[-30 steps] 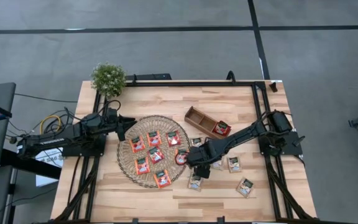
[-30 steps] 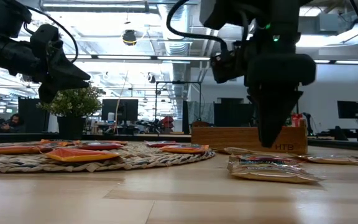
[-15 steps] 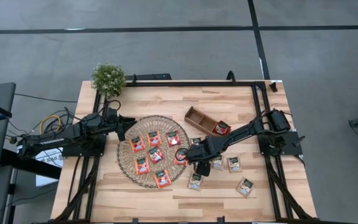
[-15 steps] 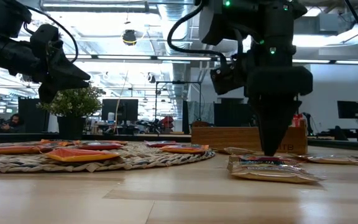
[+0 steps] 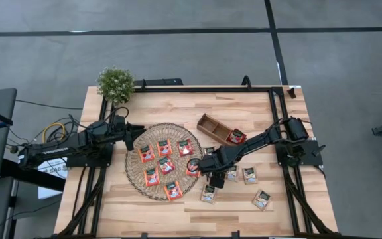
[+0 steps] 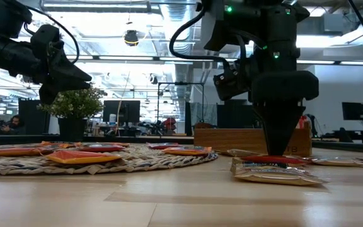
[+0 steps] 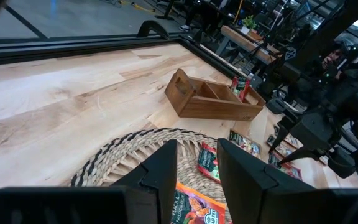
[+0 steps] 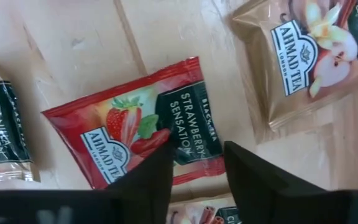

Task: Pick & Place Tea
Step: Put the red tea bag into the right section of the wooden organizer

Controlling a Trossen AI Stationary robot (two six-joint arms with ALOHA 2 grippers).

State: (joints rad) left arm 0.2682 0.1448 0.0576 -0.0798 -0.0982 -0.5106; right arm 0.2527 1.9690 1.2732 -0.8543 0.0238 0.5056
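**Red strawberry sachet under the right fingers — grab in progress**

Wood surface (image 5: 244, 106) carries everything. Largest holder: wicker mat (image 5: 163, 160), with about eight red-orange sachets (image 5: 165, 147) lying flat on it. Wooden tray (image 5: 212, 126) sits just beyond the mat – red sachets stand in its end compartment, the other compartments look bare. Pale sachets (image 5: 249, 175) lie loose on the boards near the right arm.

Right gripper (image 8: 196, 163) is down at the mat's edge, fingers part-way closed, straddling a red strawberry sachet (image 8: 135, 130) flat on the wood; a firm pinch isn't visible yet. Judgement: pinch one edge only, avoid the brown neighbour touching it, lift straight up before heading for the tray.

Left gripper (image 7: 196, 163) hovers over the mat's far side, fingers apart, nothing between them.
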